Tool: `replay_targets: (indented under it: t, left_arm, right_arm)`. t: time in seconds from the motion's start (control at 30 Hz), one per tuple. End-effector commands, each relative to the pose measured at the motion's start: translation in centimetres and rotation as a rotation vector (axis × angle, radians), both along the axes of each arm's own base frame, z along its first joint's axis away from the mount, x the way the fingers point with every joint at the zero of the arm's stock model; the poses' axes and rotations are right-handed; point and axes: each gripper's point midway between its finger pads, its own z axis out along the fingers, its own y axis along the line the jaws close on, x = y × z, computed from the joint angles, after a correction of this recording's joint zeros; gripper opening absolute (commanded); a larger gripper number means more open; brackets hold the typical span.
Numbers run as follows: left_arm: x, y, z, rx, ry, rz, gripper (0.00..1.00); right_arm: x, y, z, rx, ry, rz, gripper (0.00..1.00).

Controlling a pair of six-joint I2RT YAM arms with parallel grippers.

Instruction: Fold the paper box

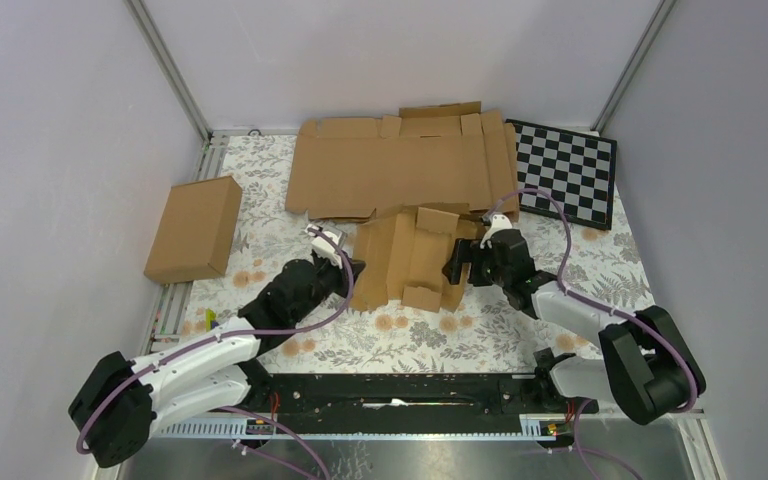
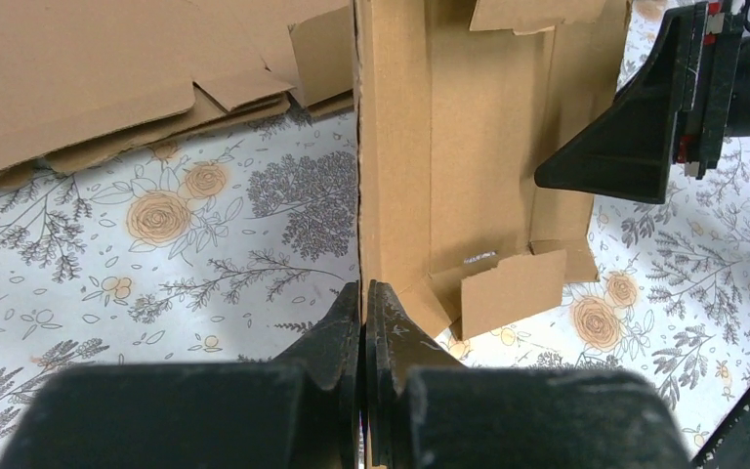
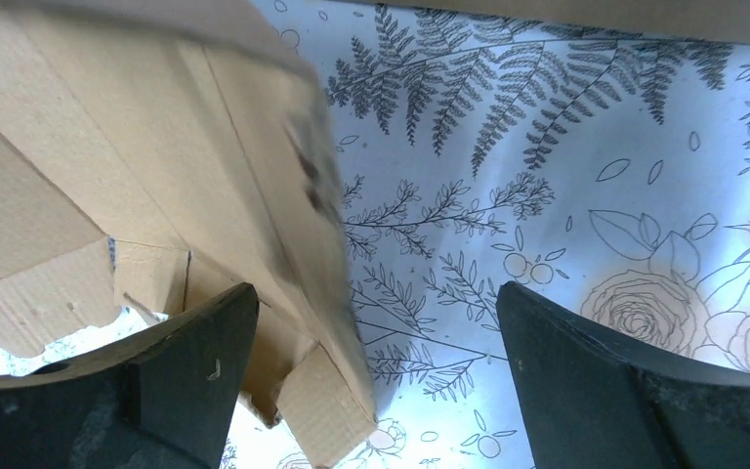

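A half-folded brown paper box [image 1: 410,258] lies on the floral cloth in the middle of the table. My left gripper [image 1: 348,268] is shut on its left wall; in the left wrist view the jaws [image 2: 362,298] pinch the upright cardboard edge [image 2: 376,147]. My right gripper [image 1: 457,265] is open at the box's right side. In the right wrist view its fingers [image 3: 205,342] stand wide apart, and the box's right wall [image 3: 283,244] hangs between them, nearer the left finger, blurred.
A stack of flat cardboard sheets [image 1: 400,165] lies behind the box. A closed cardboard box [image 1: 195,228] sits at the left. A checkerboard [image 1: 565,170] lies at the back right. A black rail [image 1: 400,392] runs along the near edge.
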Motion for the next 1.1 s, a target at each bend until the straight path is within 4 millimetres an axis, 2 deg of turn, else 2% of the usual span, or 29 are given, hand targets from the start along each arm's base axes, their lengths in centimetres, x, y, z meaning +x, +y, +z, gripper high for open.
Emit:
replay_targets:
  t: [0.0,0.1,0.37,0.43,0.53,0.8,1.07]
  left_arm:
    - [0.3,-1.5,2.9,-0.067,-0.058,-0.055,0.00]
    - [0.3,-1.6,3.0,-0.077,-0.052,-0.057,0.00]
    - [1.3,-1.0,2.2,-0.069,-0.001,0.003,0.00]
    - [1.4,-0.8,2.2,-0.071,-0.005,0.010,0.00]
    - [1.6,-0.7,2.4,-0.068,-0.008,0.015,0.00]
    - [1.7,-0.8,2.6,-0.068,-0.022,0.009,0.00]
    - [1.3,-1.3,2.7,-0.086,-0.023,-0.027,0.00]
  right_arm:
    - [0.5,0.5,0.3,0.023,0.007,-0.002,0.98]
    - [-0.3,0.6,-0.5,0.000,0.047,0.008,0.92]
    - [-2.5,3.0,0.1,0.003,0.016,0.091,0.85]
    - [-2.8,3.2,-0.1,-0.003,0.017,0.092,0.84]
    - [-3.1,2.9,-0.5,-0.028,0.037,0.066,0.76]
    - [-4.7,1.7,-1.6,-0.053,0.071,-0.020,0.77]
    - [-5.5,2.5,-1.5,-0.062,0.111,0.031,0.80]
